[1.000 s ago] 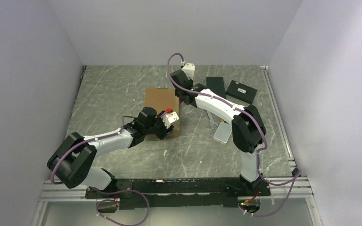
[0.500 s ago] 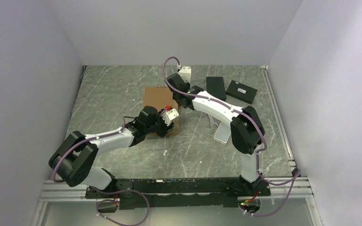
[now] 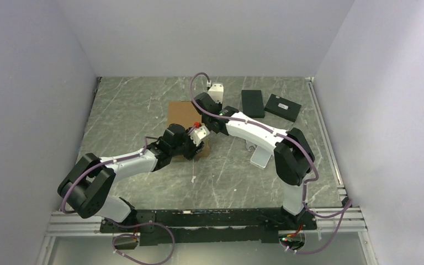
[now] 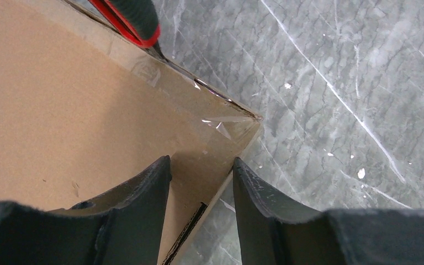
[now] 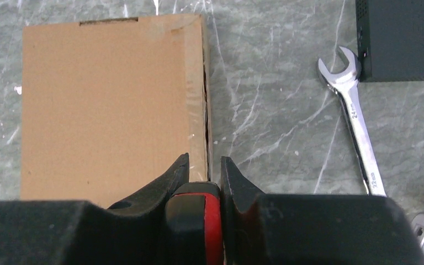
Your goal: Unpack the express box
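Note:
The express box [image 3: 180, 113] is a flat brown cardboard mailer lying shut on the marble table, with clear tape along its right edge. My right gripper [image 5: 204, 160] is shut on a red and black tool handle [image 5: 196, 221], held at the box's [image 5: 110, 105] right edge near its near end; in the top view this gripper [image 3: 206, 124] is over that edge. My left gripper [image 4: 200, 160] is open, its fingers straddling the box's [image 4: 61, 105] near edge beside the taped corner. The tool [image 4: 135, 19] shows just beyond that corner. In the top view the left gripper [image 3: 197, 150] is at the near-right corner.
Two small black boxes [image 3: 253, 103] [image 3: 283, 107] lie at the back right; one [image 5: 403, 38] shows in the right wrist view. A steel wrench [image 5: 356, 121] lies right of the mailer. A white flat object [image 3: 259, 157] lies under the right arm.
My right gripper has moved with the tool along the box's right edge toward the near corner. My left gripper has stayed at that corner.

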You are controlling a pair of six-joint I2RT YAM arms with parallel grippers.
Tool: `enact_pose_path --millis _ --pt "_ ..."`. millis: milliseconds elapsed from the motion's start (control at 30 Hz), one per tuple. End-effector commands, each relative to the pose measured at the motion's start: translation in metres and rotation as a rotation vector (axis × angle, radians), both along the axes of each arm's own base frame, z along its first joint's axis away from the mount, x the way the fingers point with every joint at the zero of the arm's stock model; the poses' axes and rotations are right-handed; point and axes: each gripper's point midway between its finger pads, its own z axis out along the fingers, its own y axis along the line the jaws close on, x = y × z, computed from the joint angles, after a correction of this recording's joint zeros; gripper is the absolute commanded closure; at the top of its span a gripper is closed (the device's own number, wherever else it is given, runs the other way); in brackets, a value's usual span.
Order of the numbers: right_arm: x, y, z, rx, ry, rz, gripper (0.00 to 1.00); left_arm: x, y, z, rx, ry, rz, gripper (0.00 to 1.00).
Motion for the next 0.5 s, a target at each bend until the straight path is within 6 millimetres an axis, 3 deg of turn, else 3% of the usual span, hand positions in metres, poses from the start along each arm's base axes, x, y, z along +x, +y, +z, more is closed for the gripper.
enact_pose_path --millis 0,467 --pt "-0.020 0.005 0.020 0.065 0.002 0.025 1.00 0.018 0.010 0.002 0.018 -0.010 0.109 0.52" --pt "-0.055 0.008 0.015 0.104 0.040 0.045 1.00 0.021 0.013 0.002 0.013 -0.010 0.148 0.54"
